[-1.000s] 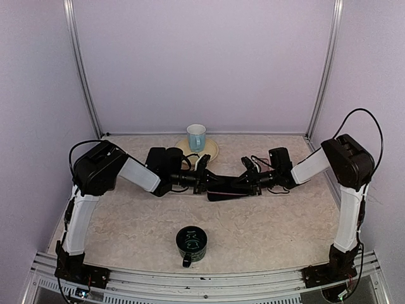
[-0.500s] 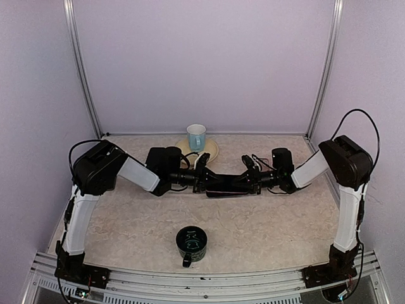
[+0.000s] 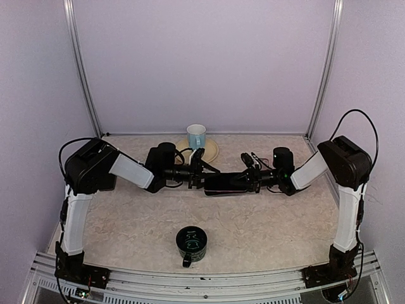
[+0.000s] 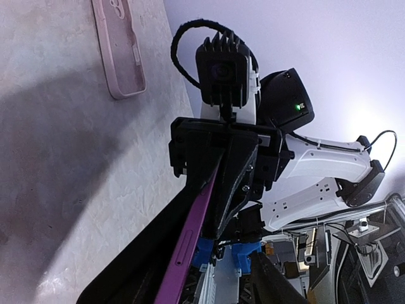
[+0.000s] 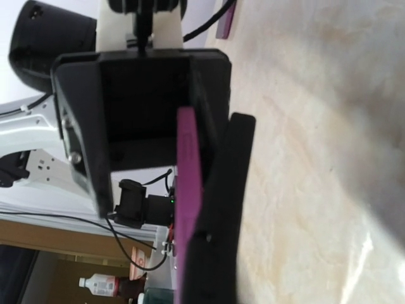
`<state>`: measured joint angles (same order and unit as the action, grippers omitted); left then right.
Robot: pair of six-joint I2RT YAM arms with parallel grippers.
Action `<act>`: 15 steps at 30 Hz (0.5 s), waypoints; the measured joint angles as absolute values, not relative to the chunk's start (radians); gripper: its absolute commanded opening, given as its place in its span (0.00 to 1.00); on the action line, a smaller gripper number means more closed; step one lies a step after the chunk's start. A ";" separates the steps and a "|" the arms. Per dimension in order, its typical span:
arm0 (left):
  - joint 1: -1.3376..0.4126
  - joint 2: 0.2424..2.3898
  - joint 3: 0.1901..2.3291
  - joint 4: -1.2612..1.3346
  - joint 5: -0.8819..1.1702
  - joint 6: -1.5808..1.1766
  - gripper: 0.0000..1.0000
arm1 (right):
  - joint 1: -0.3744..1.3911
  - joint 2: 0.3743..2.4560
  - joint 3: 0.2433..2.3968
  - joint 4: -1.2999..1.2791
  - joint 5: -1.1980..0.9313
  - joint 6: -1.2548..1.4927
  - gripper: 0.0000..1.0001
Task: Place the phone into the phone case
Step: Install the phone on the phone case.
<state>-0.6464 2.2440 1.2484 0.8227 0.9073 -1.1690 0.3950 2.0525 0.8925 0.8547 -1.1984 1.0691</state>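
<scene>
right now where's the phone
In the top view the phone is mid-table, its right end clamped in the right gripper, the left gripper at its other end, beyond the dark mug.

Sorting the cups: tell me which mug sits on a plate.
The pale blue mug at the back, which stands on the cream plate. The dark mug near the front has no plate under it.
</scene>
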 measured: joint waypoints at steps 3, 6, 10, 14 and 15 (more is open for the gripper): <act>-0.629 2.216 1.229 0.798 0.905 -1.153 0.49 | 0.395 2.053 0.891 0.874 -1.201 1.079 0.05; -0.610 2.189 1.213 0.760 0.902 -1.127 0.50 | 0.391 2.053 0.889 0.883 -1.201 1.086 0.05; -0.590 2.148 1.206 0.702 0.884 -1.082 0.53 | 0.390 2.053 0.887 0.902 -1.213 1.097 0.04; -0.578 2.119 1.190 0.675 0.864 -1.046 0.54 | 0.390 2.053 0.878 0.935 -1.245 1.112 0.04; -0.577 2.115 1.185 0.668 0.860 -1.040 0.55 | 0.390 2.053 0.878 0.944 -1.252 1.116 0.04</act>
<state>-0.5766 2.1151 1.1854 0.6682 0.8600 -1.0401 0.3897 2.0525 0.8780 0.9440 -1.2518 1.1160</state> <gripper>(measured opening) 0.541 0.103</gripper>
